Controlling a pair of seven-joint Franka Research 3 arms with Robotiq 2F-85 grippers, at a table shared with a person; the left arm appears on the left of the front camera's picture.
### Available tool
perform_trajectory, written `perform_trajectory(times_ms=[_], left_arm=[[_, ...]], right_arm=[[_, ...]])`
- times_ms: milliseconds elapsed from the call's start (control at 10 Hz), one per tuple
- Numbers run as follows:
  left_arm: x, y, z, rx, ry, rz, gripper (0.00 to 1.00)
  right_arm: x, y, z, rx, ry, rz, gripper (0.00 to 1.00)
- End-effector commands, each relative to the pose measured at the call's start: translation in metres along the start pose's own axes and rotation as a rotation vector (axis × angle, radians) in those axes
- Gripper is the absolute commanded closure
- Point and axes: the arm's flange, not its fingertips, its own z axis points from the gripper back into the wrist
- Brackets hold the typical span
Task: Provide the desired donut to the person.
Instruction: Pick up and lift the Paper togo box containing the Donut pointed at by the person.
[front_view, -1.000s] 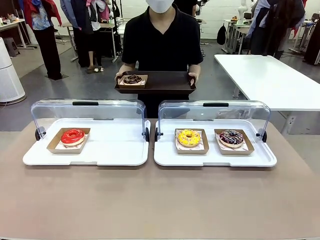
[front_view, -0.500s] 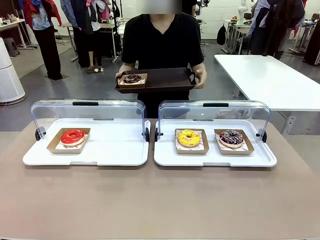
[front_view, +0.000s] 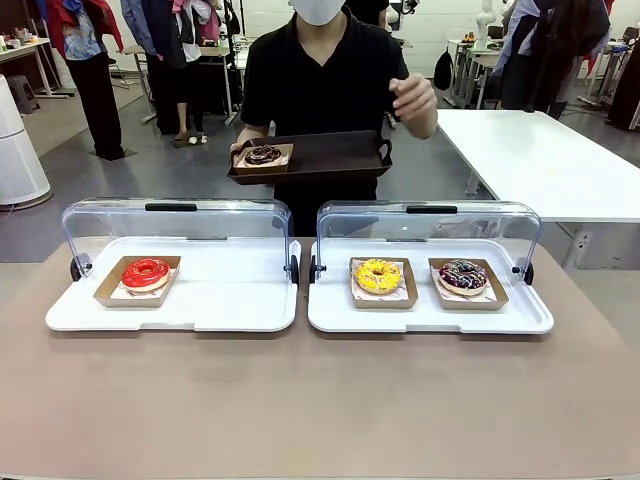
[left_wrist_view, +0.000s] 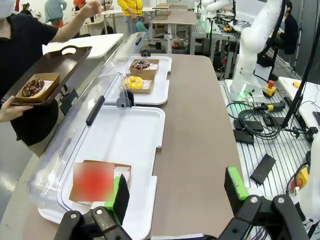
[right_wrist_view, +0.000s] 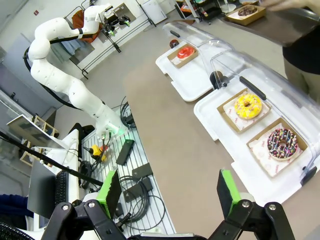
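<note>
Change, hand: the person (front_view: 320, 70) has taken the raised hand (front_view: 415, 100) off the tray's handle. It now sits at chest height, at picture right.
Change, tray: the dark brown tray (front_view: 335, 155) is now carried by the other hand (front_view: 240, 155) alone, at its picture-left end.
Unchanged: I see all three donuts on the tabletop (front_view: 320, 400) where they were.
Tray, place: beyond the tabletop's far edge, in front of the person's waist.
Tray, long axis: runs left to right, roughly along the far edge, with the picture-right end a little higher.
Tray, load: one chocolate donut (front_view: 263, 155) in a paper boat at its picture-left end.
Left case (front_view: 230, 310): clear lid swung back; red donut (front_view: 146, 272) at its left end.
Right case (front_view: 330, 315): lid swung back; yellow donut (front_view: 378, 275) beside a dark sprinkled donut (front_view: 463, 275), apart.
Left fingers (left_wrist_view: 235, 182): spread wide, nothing between them, hanging above the tabletop's near end.
Right fingers (right_wrist_view: 226, 189): spread wide, nothing held, well clear of the cases.
</note>
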Motion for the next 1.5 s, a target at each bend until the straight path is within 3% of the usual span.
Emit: perform_trajectory(times_ms=[0,1300,1400], left_arm=[[-0.001,-0.001,-0.001,0.008,-0.007,-0.010,0.00],[-0.001,-0.001,-0.001,0.008,-0.007,-0.010,0.00],[-0.001,-0.001,-0.001,0.008,-0.007,-0.010,0.00]], right_arm=[[0.001,0.000,-0.001,0.011,-0.009,0.011,0.00],[0.000,0.000,0.000,0.000,0.000,0.000,0.00],[0.021,0.003,-0.028,0.002,0.132,0.025,0.00]])
